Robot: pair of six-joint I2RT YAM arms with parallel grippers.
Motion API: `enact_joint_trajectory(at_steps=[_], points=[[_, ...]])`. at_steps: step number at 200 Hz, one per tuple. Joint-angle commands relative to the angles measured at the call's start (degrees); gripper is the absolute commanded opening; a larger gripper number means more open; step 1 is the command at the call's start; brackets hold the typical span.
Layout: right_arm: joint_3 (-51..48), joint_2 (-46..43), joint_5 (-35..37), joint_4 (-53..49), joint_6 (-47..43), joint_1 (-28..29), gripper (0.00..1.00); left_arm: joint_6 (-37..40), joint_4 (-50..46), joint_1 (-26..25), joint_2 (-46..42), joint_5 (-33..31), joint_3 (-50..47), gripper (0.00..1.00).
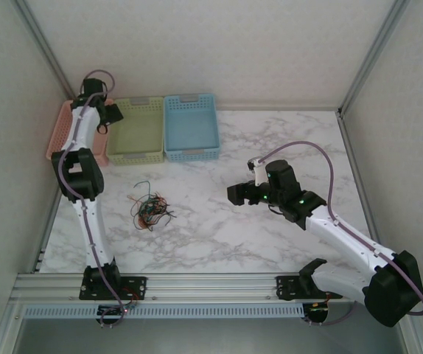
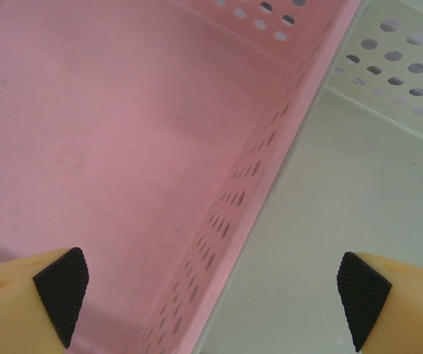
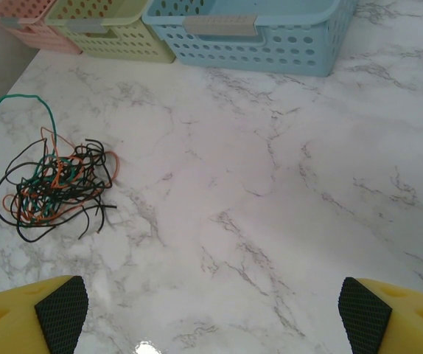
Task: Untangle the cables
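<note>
The cables (image 1: 151,210) are seen as one knotted bunch of black, red, orange and green wire on the marble table (image 1: 285,147). The bunch lies toward the left edge, between the near edge and the row of baskets set along the far edge. One green end is thrown out of the bunch toward the far-left corner, but no wire is seen lying fully free of the others.

No wire can be made out in the pink basket (image 2: 123,110), the green basket (image 1: 138,133) or the blue basket (image 1: 191,125). The untangling is therefore judged as not yet begun, with every wire left to be separated.

The left gripper (image 2: 211,295) is held over the pink basket at the far-left corner, straddling its right wall. Its jaws are spread wide and nothing is gripped.

The right gripper (image 3: 211,310) is held above the middle of the table, well apart from the bunch and turned toward it. Its jaws are likewise spread wide and nothing is held between the pads.
</note>
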Motion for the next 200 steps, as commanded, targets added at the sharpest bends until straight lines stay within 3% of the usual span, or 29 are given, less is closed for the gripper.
enact_joint_trajectory(at_steps=[1,47,89,148,200], points=[[1.5,-0.7,0.7,-0.2,-0.5,0.6,0.92,1.4,-4.7,1.0,2.4,3.5,2.7,0.90],[2.6,-0.5,0.7,-1.7,-1.1,0.6,0.92,0.9,-4.9,1.0,4.1,6.3,3.4,0.86],[3.3,-2.1,2.6,-3.4,-2.2,0.6,0.92,1.1,-6.1,1.0,6.2,7.1,5.4,0.71],[3.3,-3.0,3.0,-4.1,-2.4,0.6,0.92,1.1,-5.6,0.4,7.4,8.2,5.9,0.58],[2.9,-3.7,4.8,-4.2,-3.1,0.6,0.92,2.5,-5.7,-0.8,7.7,7.0,6.1,0.33]])
